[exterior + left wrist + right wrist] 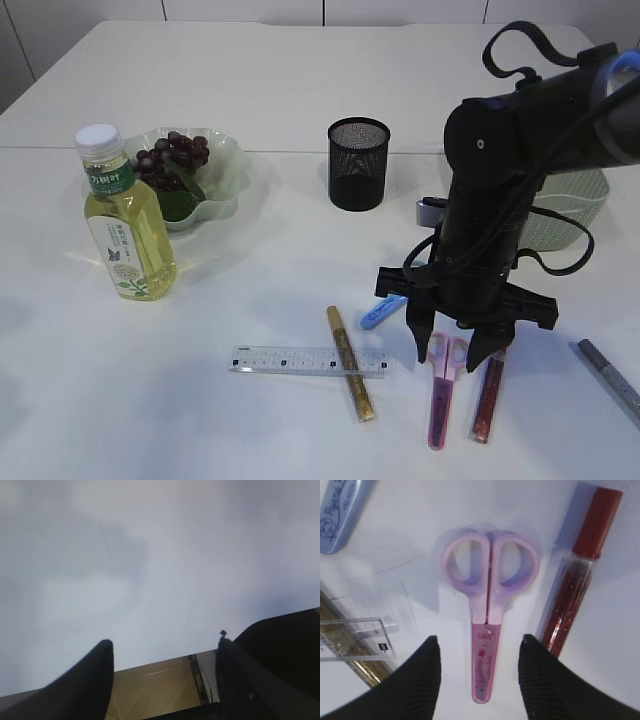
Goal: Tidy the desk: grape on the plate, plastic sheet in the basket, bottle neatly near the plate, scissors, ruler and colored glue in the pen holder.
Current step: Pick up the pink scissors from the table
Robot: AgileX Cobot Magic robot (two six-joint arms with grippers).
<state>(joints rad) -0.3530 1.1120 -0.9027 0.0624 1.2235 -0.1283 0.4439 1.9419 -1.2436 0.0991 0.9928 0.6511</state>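
Right gripper (450,350): jaws apart, holding nothing, pointing down over the pink scissors (440,390); in the right wrist view the two black fingers (422,680) straddle the sheathed blade without touching it.
Left gripper (165,680): jaws apart and bare, aimed at a blank pale surface; not seen in the exterior view.
Scissors writing: the translucent pink sheath carries small cursive print and a star, too blurred to read.
Red glitter glue (490,395): lies just right of the scissors, red cap towards the arm.
Gold glitter glue (350,362): lies slanted across the right end of the clear ruler (308,360).
Ruler: flat on the table, left of the scissors; scale marks visible, digits unreadable.
Blue tube (340,515): cursive lettering on its side, cut off by the frame; in the exterior view partly hidden behind the gripper.
Bottle (122,215): upright, white cap, yellow liquid, green label with Chinese characters; just beside the plate (225,175).
Grapes (170,165): dark bunch resting on the pale green plate.
Pen holder (358,163): black mesh cup, upright, well behind the glue and ruler.
Basket (575,215): pale green, largely hidden by the right arm.
Grey pen (610,378): at the right edge, possibly a marker, cut off.
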